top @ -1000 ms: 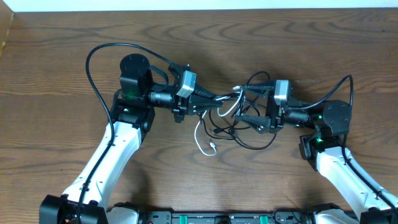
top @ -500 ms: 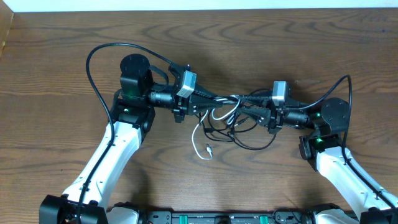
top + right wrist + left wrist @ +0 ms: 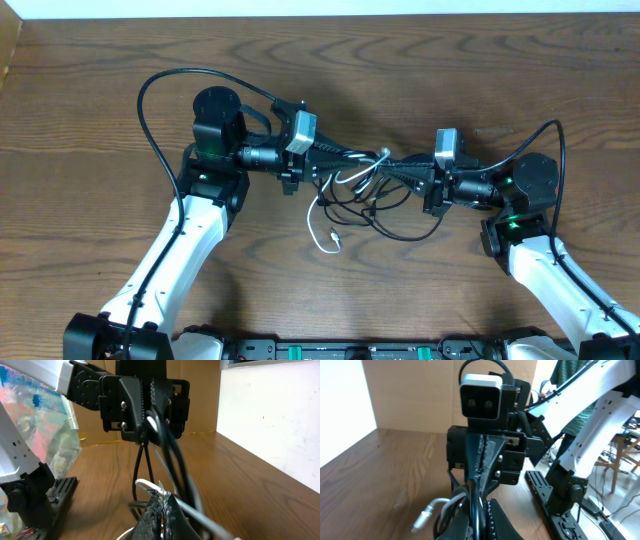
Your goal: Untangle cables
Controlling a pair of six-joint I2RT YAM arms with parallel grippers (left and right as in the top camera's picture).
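Note:
The cables [image 3: 365,195] form a loose tangle of black cords and one white cord [image 3: 322,228] hanging in the air between my arms. My left gripper [image 3: 342,160] reaches in from the left, shut on a black cable [image 3: 479,510]; the white plug [image 3: 422,517] hangs just beside its fingers. My right gripper [image 3: 392,168] faces it from the right, tips nearly meeting it. Its pads are pressed together [image 3: 160,502], and the white cord [image 3: 197,512] crosses right at the tips. Whether that cord is pinched does not show.
A thick black arm wire [image 3: 150,110] loops out behind the left arm, and another [image 3: 555,140] arcs over the right arm. A dark rail [image 3: 350,350] runs along the table's front edge. Bare wood lies below the tangle.
My right gripper has gone from open to shut. The white loop shifted slightly. The left arm has stayed put.

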